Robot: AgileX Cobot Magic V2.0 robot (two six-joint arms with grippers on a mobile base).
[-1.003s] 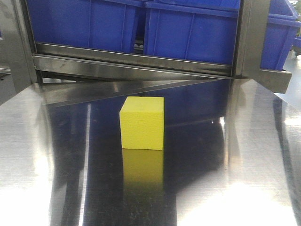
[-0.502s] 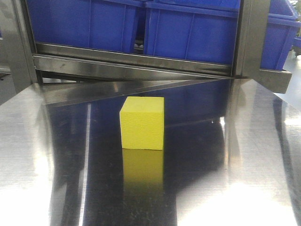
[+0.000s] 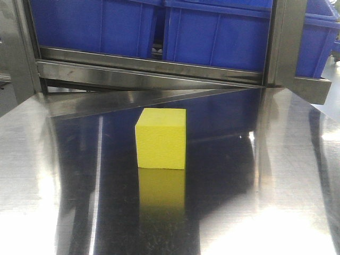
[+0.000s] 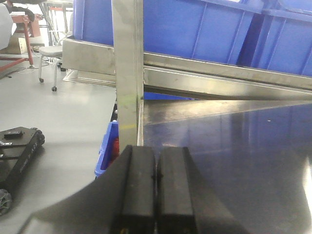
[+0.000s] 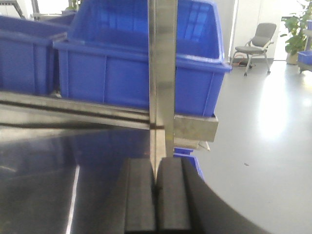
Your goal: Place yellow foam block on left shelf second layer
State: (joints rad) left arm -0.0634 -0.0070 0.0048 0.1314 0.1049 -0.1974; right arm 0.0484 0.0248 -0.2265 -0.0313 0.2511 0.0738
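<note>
The left gripper (image 4: 156, 195) is shown fully closed and empty at the bottom centre of its view. The right gripper (image 5: 156, 200) is likewise closed and empty. The yellow foam block (image 3: 161, 139) is stood mid-frame on the steel desk (image 3: 265, 212), untouched. Its mirror reflection may cause the grasp to be misjudged, or the shelf post (image 4: 127, 73) may be struck.

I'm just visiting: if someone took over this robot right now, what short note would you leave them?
Left gripper: fingers shut, empty.
Right gripper: fingers shut, empty.
Yellow foam block: upright on the shiny steel surface, before the blue bins, neither arm touching it.
Done: unclear whether this surface is the target shelf layer.
Left: if not, grasp the block and place it there.
</note>
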